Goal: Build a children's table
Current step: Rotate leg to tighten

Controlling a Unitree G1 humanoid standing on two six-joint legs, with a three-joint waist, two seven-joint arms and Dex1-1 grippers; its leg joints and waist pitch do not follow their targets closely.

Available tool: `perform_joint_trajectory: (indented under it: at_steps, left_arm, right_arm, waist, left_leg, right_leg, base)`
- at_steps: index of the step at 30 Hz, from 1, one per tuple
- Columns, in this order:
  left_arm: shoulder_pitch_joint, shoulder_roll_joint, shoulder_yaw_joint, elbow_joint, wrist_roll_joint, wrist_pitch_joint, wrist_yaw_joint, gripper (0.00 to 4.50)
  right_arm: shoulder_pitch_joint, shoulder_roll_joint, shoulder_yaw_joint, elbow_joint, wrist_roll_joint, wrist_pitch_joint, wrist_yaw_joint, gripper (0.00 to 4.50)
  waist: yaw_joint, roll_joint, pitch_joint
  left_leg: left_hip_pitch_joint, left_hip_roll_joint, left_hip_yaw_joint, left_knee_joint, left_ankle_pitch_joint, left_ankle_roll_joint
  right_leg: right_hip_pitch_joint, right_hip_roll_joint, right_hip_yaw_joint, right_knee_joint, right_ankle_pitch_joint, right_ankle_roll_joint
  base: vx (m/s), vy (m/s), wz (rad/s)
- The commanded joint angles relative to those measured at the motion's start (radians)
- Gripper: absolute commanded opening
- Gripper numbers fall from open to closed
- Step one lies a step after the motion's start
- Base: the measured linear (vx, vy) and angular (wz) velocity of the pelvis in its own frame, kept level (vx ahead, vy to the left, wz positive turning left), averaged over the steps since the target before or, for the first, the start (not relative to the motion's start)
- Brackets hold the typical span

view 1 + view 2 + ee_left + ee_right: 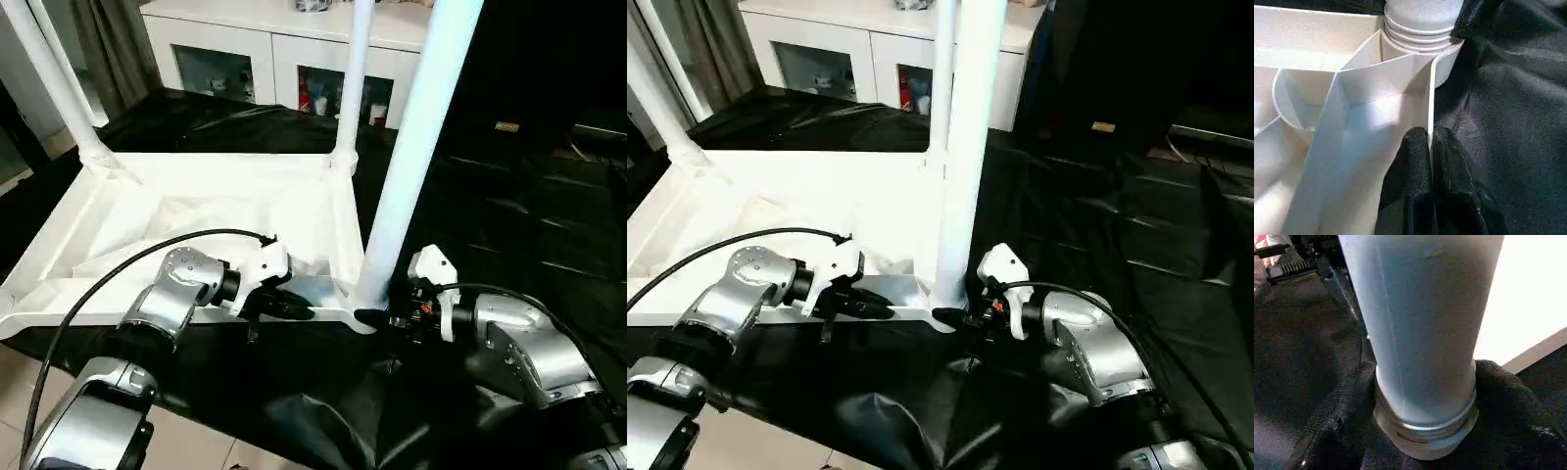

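**Tabletop pinned at its rim while a near-corner leg stands in its socket**

Tabletop [196, 211] lies upside down on the black cloth [529, 225], its ribbed underside up, spreading from the centre to the left edge of the head view. I count two more legs already standing: one at the upper left [59, 78] and one at the far corner, top centre [351, 88].

My left gripper [294, 311] sits low and centre in the head view, its fingers [1415, 186] pressed together on the thin upright rim wall of the tabletop, just beside the near corner socket [1420, 46]. My right gripper [377, 318] is immediately right of it, one black finger on each side of the base of another leg [416, 147], right where the ribbed collar [1425, 428] meets the socket. The pads look close against the collar, but I cannot tell whether they actually clamp it.

What matters for the next move, as I judge it: the leg's long axis runs nearly straight up from the socket, leaning slightly toward the upper right of the frame. The right hand is the one on it and would do any seating or turning; the left hand only steadies the rim.
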Motion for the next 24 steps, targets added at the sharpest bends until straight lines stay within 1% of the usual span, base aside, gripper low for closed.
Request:
perform_joint_trajectory:
  at_steps: [1, 2, 4, 6, 7, 8, 9, 10, 11, 12, 13, 14, 15, 16, 17, 18, 19, 20, 21, 22, 23, 24]
  left_arm:
    - [0.019, -0.017, 0.008, -0.005, -0.047, 0.011, -0.013, 0.0]
    - [0.022, -0.018, 0.009, -0.01, -0.047, 0.015, -0.009, 0.0]
    - [0.021, -0.023, 0.015, -0.004, -0.042, 0.013, 0.016, 0.0]
    - [0.007, -0.037, 0.02, 0.029, -0.016, 0.003, 0.09, 0.0]
    - [-0.005, -0.049, 0.022, 0.058, 0.003, 0.007, 0.148, 0.0]
    - [-0.013, -0.057, 0.024, 0.077, 0.015, 0.011, 0.187, 0.0]
    - [-0.024, -0.072, 0.027, 0.1, 0.025, 0.007, 0.232, 0.0]
    - [-0.035, -0.093, 0.033, 0.122, 0.032, 0.014, 0.286, 0.0]
    - [-0.042, -0.114, 0.036, 0.137, 0.036, 0.016, 0.326, 0.0]
    - [-0.051, -0.137, 0.039, 0.151, 0.04, 0.024, 0.371, 0.0]
    - [-0.059, -0.161, 0.04, 0.165, 0.048, 0.031, 0.423, 0.0]
    - [-0.076, -0.208, 0.04, 0.191, 0.06, 0.046, 0.51, 0.0]
    - [-0.076, -0.208, 0.04, 0.191, 0.06, 0.046, 0.51, 0.0]
    - [-0.09, -0.241, 0.039, 0.212, 0.065, 0.05, 0.57, 0.0]
    - [-0.097, -0.251, 0.032, 0.221, 0.071, 0.05, 0.583, 0.0]
    - [-0.098, -0.253, 0.032, 0.223, 0.072, 0.05, 0.585, 0.0]
    - [-0.107, -0.26, 0.024, 0.238, 0.082, 0.04, 0.593, 0.0]
    - [-0.111, -0.261, 0.019, 0.244, 0.088, 0.032, 0.594, 0.0]
    - [-0.12, -0.264, 0.016, 0.257, 0.094, 0.022, 0.596, 0.0]
    - [-0.125, -0.265, 0.014, 0.264, 0.098, 0.016, 0.597, 0.0]
    - [-0.131, -0.266, 0.014, 0.272, 0.102, 0.008, 0.595, 0.0]
    - [-0.135, -0.264, 0.014, 0.278, 0.105, 0.002, 0.59, 0.0]
  right_arm:
    - [-0.006, 0.005, 0.009, 0.008, 0.007, 0.003, 0.012, 2.73]
    - [-0.002, 0.008, 0.01, 0.009, 0.004, 0.001, 0.007, 2.72]
    - [0.005, 0.019, 0.001, 0.017, -0.001, -0.004, -0.02, 2.72]
    - [0.005, 0.05, -0.02, 0.053, -0.016, -0.012, -0.094, 2.72]
    - [0.006, 0.071, -0.03, 0.079, -0.026, -0.012, -0.143, 2.72]
    - [0.008, 0.085, -0.037, 0.096, -0.032, -0.012, -0.175, 2.72]
    - [0.012, 0.109, -0.044, 0.114, -0.037, -0.005, -0.22, 2.72]
    - [0.017, 0.138, -0.051, 0.128, -0.044, -0.003, -0.273, 2.72]
    - [0.02, 0.17, -0.061, 0.142, -0.05, -0.004, -0.33, 2.72]
    - [0.021, 0.205, -0.074, 0.152, -0.052, 0.003, -0.39, 2.72]
    - [0.02, 0.245, -0.089, 0.159, -0.058, 0.008, -0.465, 2.72]
    - [0.015, 0.321, -0.119, 0.169, -0.061, 0.036, -0.597, 2.72]
    - [0.015, 0.321, -0.119, 0.169, -0.061, 0.036, -0.597, 2.72]
    - [0.014, 0.363, -0.119, 0.171, -0.071, 0.033, -0.649, 2.72]
    - [0.012, 0.375, -0.109, 0.173, -0.086, 0.024, -0.667, 2.72]
    - [0.011, 0.376, -0.108, 0.173, -0.088, 0.022, -0.67, 2.72]
    - [0.007, 0.382, -0.097, 0.18, -0.104, 0.004, -0.683, 2.72]
    - [0.005, 0.383, -0.091, 0.183, -0.111, -0.007, -0.684, 2.72]
    - [0.0, 0.383, -0.096, 0.191, -0.114, -0.023, -0.689, 2.72]
    - [-0.003, 0.384, -0.098, 0.195, -0.117, -0.033, -0.692, 3.06]
    - [-0.005, 0.387, -0.111, 0.193, -0.104, -0.044, -0.683, 3.26]
    - [-0.003, 0.388, -0.124, 0.184, -0.091, -0.051, -0.671, 3.4]
  waist:
    - [0.005, -0.022, -0.061]
    - [0.005, -0.022, -0.061]
    - [0.005, -0.021, -0.061]
    - [0.002, -0.02, -0.061]
    - [0.0, -0.022, -0.06]
    - [-0.006, -0.021, -0.056]
    - [-0.007, -0.02, -0.054]
    - [-0.01, -0.018, -0.051]
    - [-0.013, -0.02, -0.048]
    - [-0.014, -0.021, -0.048]
    - [-0.017, -0.021, -0.045]
    - [-0.025, -0.019, -0.045]
    - [-0.028, -0.019, -0.047]
    - [-0.03, -0.02, -0.046]
    - [-0.029, -0.009, -0.043]
    - [-0.035, -0.015, -0.04]
    - [-0.035, -0.015, -0.041]
    - [-0.037, -0.01, -0.04]
    - [-0.037, -0.009, -0.041]
    - [-0.037, -0.006, -0.044]
    - [-0.039, -0.003, -0.045]
    - [-0.038, -0.005, -0.048]
  left_leg:
    - [0.009, 0.051, -0.017, -0.055, -0.165, 0.079]
    - [0.009, 0.051, -0.017, -0.055, -0.156, 0.083]
    - [0.009, 0.05, -0.016, -0.054, -0.157, 0.084]
    - [0.009, 0.05, -0.017, -0.054, -0.169, 0.079]
    - [0.009, 0.048, -0.017, -0.055, -0.177, 0.074]
    - [0.012, 0.046, -0.019, -0.058, -0.214, 0.053]
    - [0.015, 0.046, -0.02, -0.059, -0.234, 0.046]
    - [0.017, 0.046, -0.021, -0.061, -0.264, 0.032]
    - [0.021, 0.046, -0.024, -0.065, -0.297, 0.018]
    - [0.021, 0.044, -0.026, -0.066, -0.31, 0.013]
    - [0.021, 0.044, -0.028, -0.068, -0.329, 0.009]
    - [0.027, 0.042, -0.033, -0.07, -0.367, -0.005]
    - [0.031, 0.041, -0.035, -0.071, -0.382, -0.009]
    - [0.031, 0.041, -0.037, -0.071, -0.391, -0.007]
    - [0.038, 0.039, -0.036, -0.07, -0.415, -0.008]
    - [0.043, 0.035, -0.036, -0.067, -0.45, -0.007]
    - [0.044, 0.034, -0.039, -0.067, -0.46, -0.006]
    - [0.046, 0.034, -0.04, -0.069, -0.483, -0.005]
    - [0.048, 0.034, -0.041, -0.069, -0.488, -0.005]
    - [0.045, 0.035, -0.042, -0.073, -0.483, -0.002]
    - [0.039, 0.039, -0.045, -0.08, -0.476, 0.001]
    - [0.034, 0.041, -0.044, -0.082, -0.461, 0.002]
  right_leg:
    - [0.049, -0.06, 0.037, -0.054, -0.226, -0.226]
    - [0.049, -0.059, 0.036, -0.052, -0.207, -0.232]
    - [0.049, -0.06, 0.036, -0.053, -0.21, -0.233]
    - [0.047, -0.06, 0.037, -0.055, -0.224, -0.232]
    - [0.046, -0.061, 0.037, -0.058, -0.24, -0.229]
    - [0.043, -0.059, 0.036, -0.067, -0.308, -0.212]
    - [0.042, -0.06, 0.035, -0.071, -0.339, -0.207]
    - [0.038, -0.06, 0.036, -0.077, -0.393, -0.191]
    - [0.035, -0.06, 0.035, -0.083, -0.438, -0.176]
    - [0.037, -0.061, 0.033, -0.085, -0.463, -0.166]
    - [0.036, -0.06, 0.032, -0.088, -0.491, -0.156]
    - [0.031, -0.062, 0.031, -0.096, -0.558, -0.126]
    - [0.028, -0.063, 0.03, -0.099, -0.576, -0.116]
    - [0.029, -0.063, 0.029, -0.102, -0.585, -0.111]
    - [0.021, -0.062, 0.03, -0.108, -0.608, -0.101]
    - [0.016, -0.059, 0.026, -0.117, -0.646, -0.088]
    - [0.017, -0.06, 0.025, -0.119, -0.657, -0.083]
    - [0.015, -0.058, 0.023, -0.125, -0.671, -0.072]
    - [0.016, -0.059, 0.022, -0.126, -0.669, -0.069]
    - [0.02, -0.06, 0.022, -0.125, -0.642, -0.072]
    - [0.029, -0.06, 0.021, -0.12, -0.6, -0.081]
    - [0.032, -0.062, 0.025, -0.115, -0.558, -0.094]
  base:
    - [0.0, 0.0, 0.0]
    - [0.0, 0.0, 0.0]
    - [0.0, 0.0, 0.0]
    - [0.0, 0.0, 0.0]
    - [0.0, 0.0, 0.0]
    - [0.0, 0.0, 0.0]
    - [0.0, 0.0, 0.0]
    - [0.0, 0.0, 0.0]
    - [0.0, 0.0, 0.0]
    - [0.0, 0.0, 0.0]
    - [0.0, 0.0, 0.0]
    - [0.0, 0.0, 0.0]
    - [0.0, 0.0, 0.0]
    - [0.0, 0.0, 0.0]
    - [0.0, 0.0, 0.0]
    - [0.0, 0.0, 0.0]
    - [0.0, 0.0, 0.0]
    - [0.0, 0.0, 0.0]
    - [0.0, 0.0, 0.0]
    - [0.0, 0.0, 0.0]
    - [0.0, 0.0, 0.0]
    - [0.0, 0.0, 0.0]
